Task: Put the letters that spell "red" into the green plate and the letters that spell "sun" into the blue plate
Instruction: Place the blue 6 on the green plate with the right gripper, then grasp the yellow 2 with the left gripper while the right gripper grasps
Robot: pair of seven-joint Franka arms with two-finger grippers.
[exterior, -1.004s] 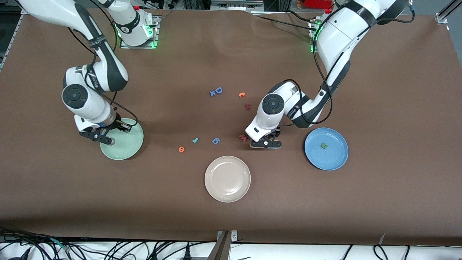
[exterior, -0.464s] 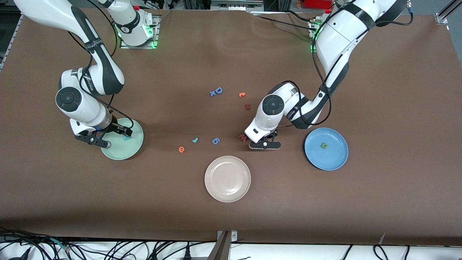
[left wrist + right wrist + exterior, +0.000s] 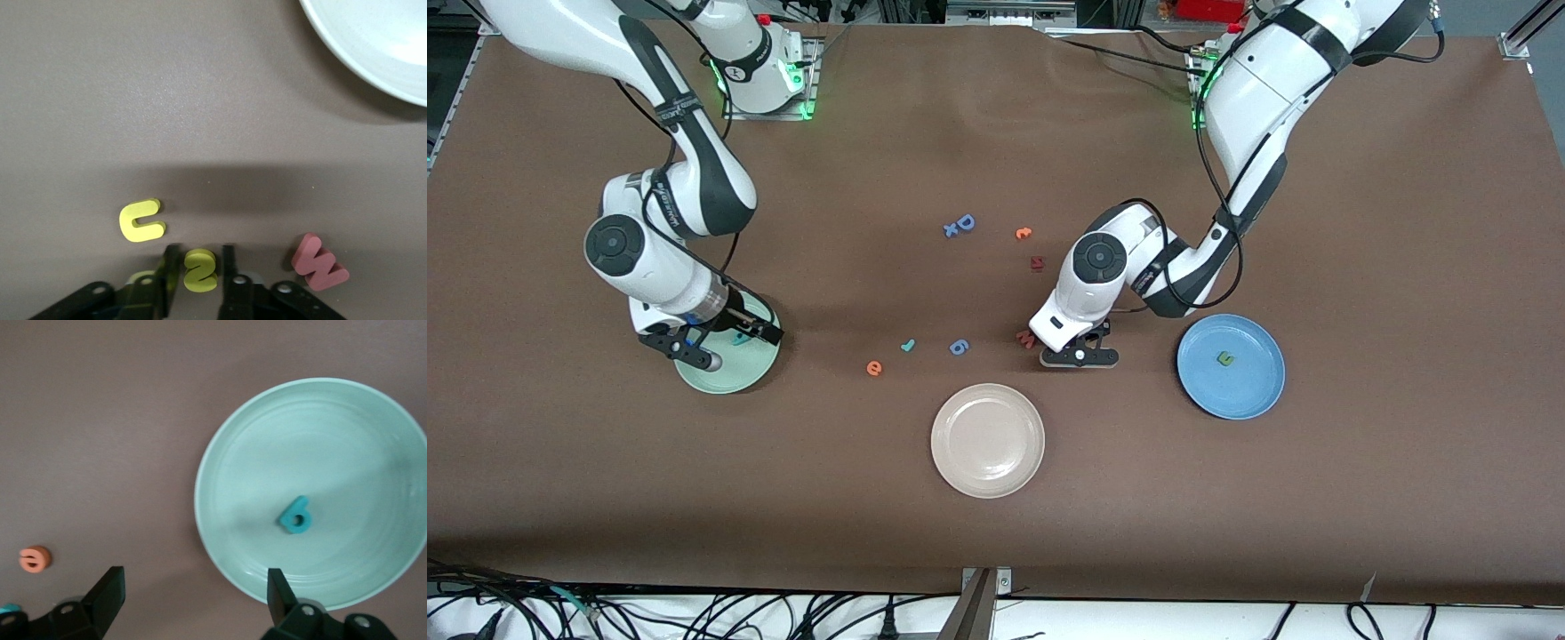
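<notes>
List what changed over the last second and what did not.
The right gripper let go of the teal d, which now lies in the green plate; its jaws are open above the plate. The left gripper is closing on the yellow s down on the table. The other loose letters and the blue plate stayed put.

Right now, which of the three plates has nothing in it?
The beige plate, nearest the front camera, is bare. The green plate holds a teal letter, and the blue plate holds a small green letter.
</notes>
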